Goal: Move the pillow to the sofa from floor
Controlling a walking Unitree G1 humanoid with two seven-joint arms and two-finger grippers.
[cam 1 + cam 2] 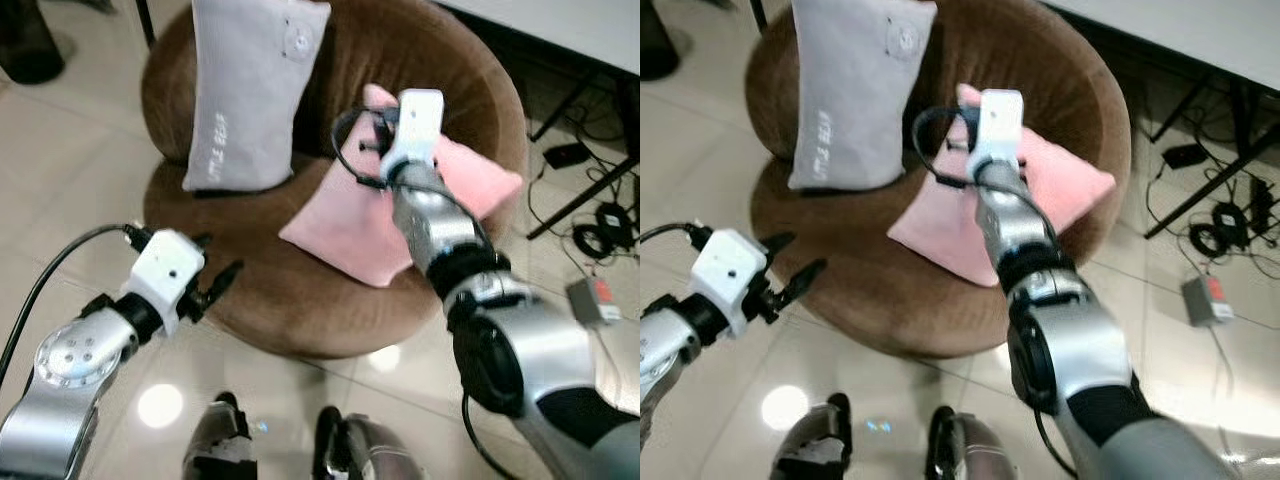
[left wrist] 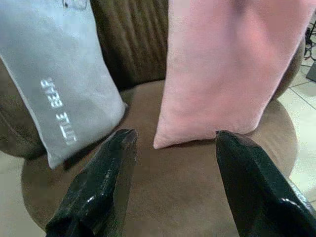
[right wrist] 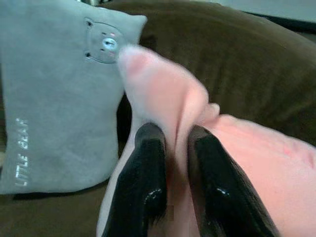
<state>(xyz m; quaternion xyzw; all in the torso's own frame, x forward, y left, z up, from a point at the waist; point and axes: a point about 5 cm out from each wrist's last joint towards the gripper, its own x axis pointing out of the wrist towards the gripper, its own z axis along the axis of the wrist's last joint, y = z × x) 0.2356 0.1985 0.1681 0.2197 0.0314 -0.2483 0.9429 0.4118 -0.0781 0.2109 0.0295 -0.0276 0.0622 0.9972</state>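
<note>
A: Right gripper (image 3: 170, 163)?
B: Arm stretched out over the sofa (image 1: 270, 290); fingers pinch a fold of the pink pillow (image 1: 350, 220), which lies on the seat beside the grey pillow (image 1: 250, 90).
A: Left gripper (image 2: 170, 163)?
B: Fingers spread wide, arm bent, low before the sofa's front edge.

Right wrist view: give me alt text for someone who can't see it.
The right claw is shut on a bunched fold of the pink pillow, its two black fingers pinching the fabric. Behind stands a grey pillow with a bear badge and "LITTLE BEAR" lettering, leaning on the brown sofa.
</note>
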